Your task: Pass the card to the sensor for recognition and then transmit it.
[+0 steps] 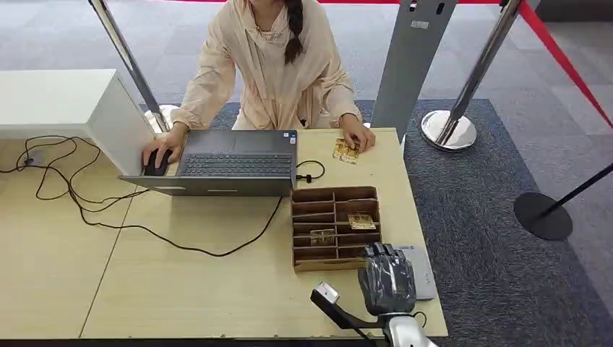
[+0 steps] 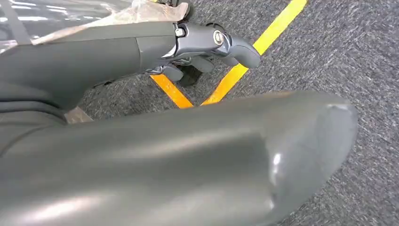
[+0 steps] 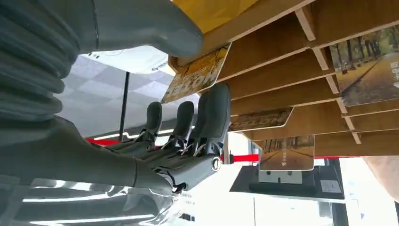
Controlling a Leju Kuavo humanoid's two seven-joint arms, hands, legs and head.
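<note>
A wooden card organizer [image 1: 334, 228] stands on the table near its right edge, with picture cards [image 1: 361, 221] in its slots. My right hand [image 1: 387, 278] is at the organizer's near right corner. Close up, a yellow autumn-picture card [image 3: 197, 75] sticks out of a slot between my thumb [image 3: 141, 23] and my fingers [image 3: 211, 113], which are apart. A flat grey sensor pad [image 1: 423, 273] lies on the table just right of that hand. My left hand [image 2: 202, 47] hangs over grey carpet and holds nothing.
A person sits across the table, one hand on a mouse [image 1: 155, 163] beside an open laptop [image 1: 231, 163], the other on loose cards [image 1: 347, 150]. Black cables [image 1: 87, 210] trail over the left of the table. A white box [image 1: 65, 101] sits far left; barrier posts [image 1: 448, 130] stand beyond.
</note>
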